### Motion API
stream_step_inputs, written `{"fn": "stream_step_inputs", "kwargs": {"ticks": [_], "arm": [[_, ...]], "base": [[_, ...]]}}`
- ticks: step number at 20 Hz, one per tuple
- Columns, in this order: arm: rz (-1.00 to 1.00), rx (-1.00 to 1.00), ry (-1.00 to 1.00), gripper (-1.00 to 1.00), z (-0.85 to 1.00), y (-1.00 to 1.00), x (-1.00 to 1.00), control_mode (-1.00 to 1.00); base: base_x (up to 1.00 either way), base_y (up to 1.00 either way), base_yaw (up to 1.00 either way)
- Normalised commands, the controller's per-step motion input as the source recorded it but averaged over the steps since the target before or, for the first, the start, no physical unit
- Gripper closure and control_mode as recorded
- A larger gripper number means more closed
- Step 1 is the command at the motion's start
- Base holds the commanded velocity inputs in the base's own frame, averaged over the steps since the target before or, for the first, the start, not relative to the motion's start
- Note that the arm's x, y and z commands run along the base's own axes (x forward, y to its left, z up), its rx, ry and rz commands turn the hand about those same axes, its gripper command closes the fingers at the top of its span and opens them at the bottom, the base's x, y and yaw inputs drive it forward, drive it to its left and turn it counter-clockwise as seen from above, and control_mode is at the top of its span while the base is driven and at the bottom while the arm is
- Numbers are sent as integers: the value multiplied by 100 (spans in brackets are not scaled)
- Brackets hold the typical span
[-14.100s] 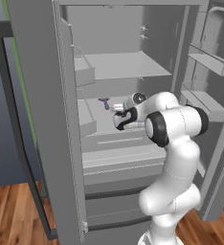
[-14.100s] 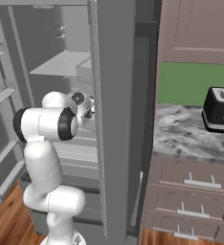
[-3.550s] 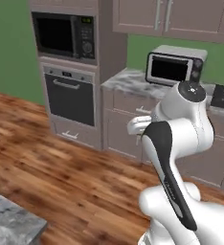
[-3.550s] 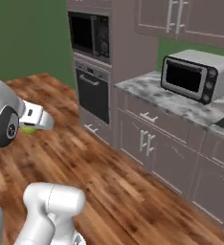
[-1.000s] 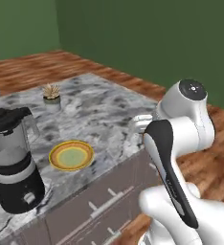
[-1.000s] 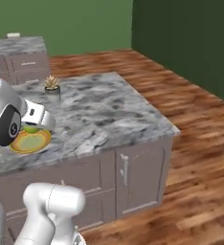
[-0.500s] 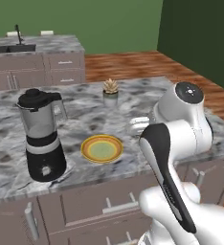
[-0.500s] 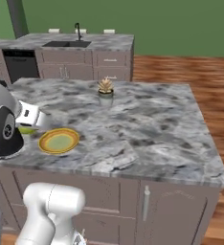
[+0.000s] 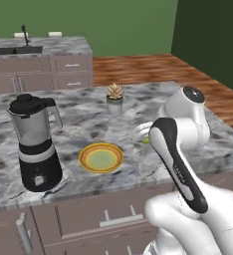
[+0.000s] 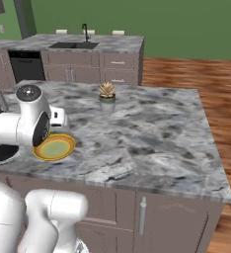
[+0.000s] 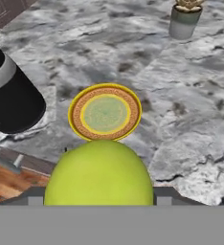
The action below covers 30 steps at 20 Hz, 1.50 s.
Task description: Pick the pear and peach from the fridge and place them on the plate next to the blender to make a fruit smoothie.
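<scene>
Pear (image 11: 99,173) fills lower centre of hand view, clamped in gripper (image 9: 144,136), fingertips visible either side of fruit. In left base view gripper sits right of centre, sliver of green showing at its tip, above marble counter (image 9: 78,119). Plate (image 9: 101,157) lies left of centre, bare, just right of blender (image 9: 35,142). Potted plant (image 9: 114,97) stands upper centre, well apart from plate. Sink (image 10: 74,45) on far counter, upper left of right base view.
</scene>
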Motion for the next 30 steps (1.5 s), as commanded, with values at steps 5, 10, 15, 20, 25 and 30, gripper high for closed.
{"fn": "stream_step_inputs", "kwargs": {"ticks": [5,10,15,20,25,30], "arm": [[10,-15,18,100,-64,42,73,-100],[2,-9,16,100,-24,23,45,-100],[2,0,2,100,-26,1,16,-100],[2,0,13,100,-27,5,49,-100],[2,-1,13,100,-27,13,44,-100],[0,-3,5,100,-45,27,37,-100]], "base": [[0,0,0],[0,0,0],[0,0,0],[0,0,0],[0,0,0],[0,0,0]]}}
